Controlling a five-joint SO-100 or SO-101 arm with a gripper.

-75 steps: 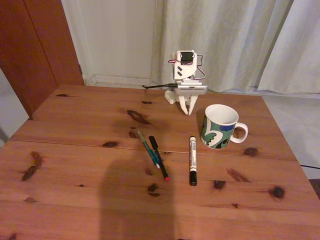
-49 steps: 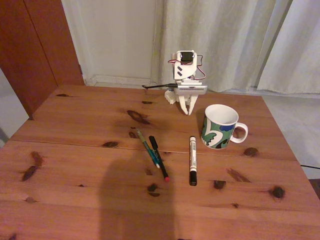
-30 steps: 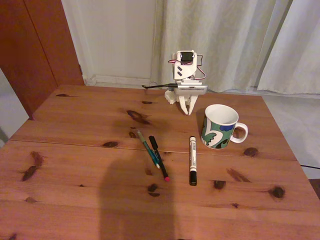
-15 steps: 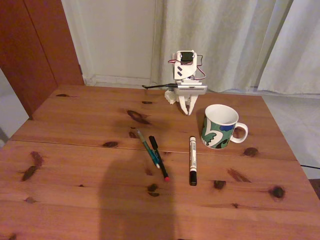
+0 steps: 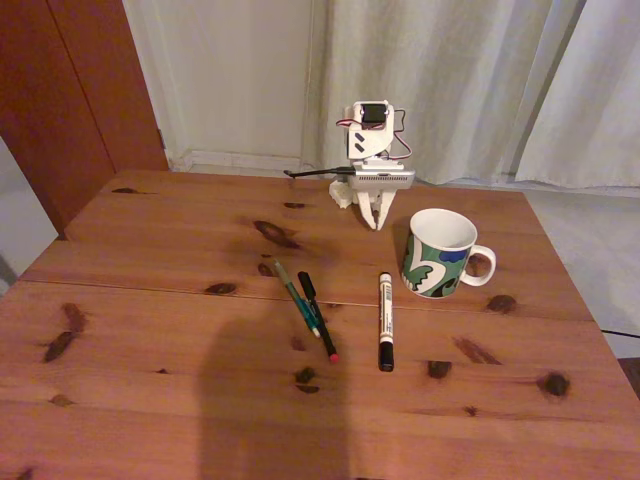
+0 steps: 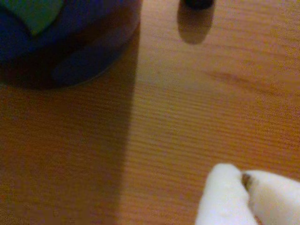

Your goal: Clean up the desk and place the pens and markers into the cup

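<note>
On the desk [image 5: 150, 300] in the fixed view lie a teal-green pen [image 5: 296, 297], a black pen with a red tip [image 5: 316, 315] and a white marker with black ends [image 5: 385, 320], side by side near the middle. The cup [image 5: 438, 252] stands upright to their right, handle pointing right. My arm sits folded at the back edge, with the gripper [image 5: 374, 218] pointing down at the wood, left of the cup. In the wrist view the gripper [image 6: 243, 183] is shut with nothing in it, its white tips touching above the desk [image 6: 187, 117]; the cup [image 6: 65, 42] and the marker's black end [image 6: 198, 3] lie ahead.
White curtains [image 5: 450, 80] hang behind the desk and a brown wooden panel [image 5: 70, 90] stands at the left. A dark rod [image 5: 315, 173] juts left from the arm's wrist. A broad shadow [image 5: 270, 400] falls over the front of the desk.
</note>
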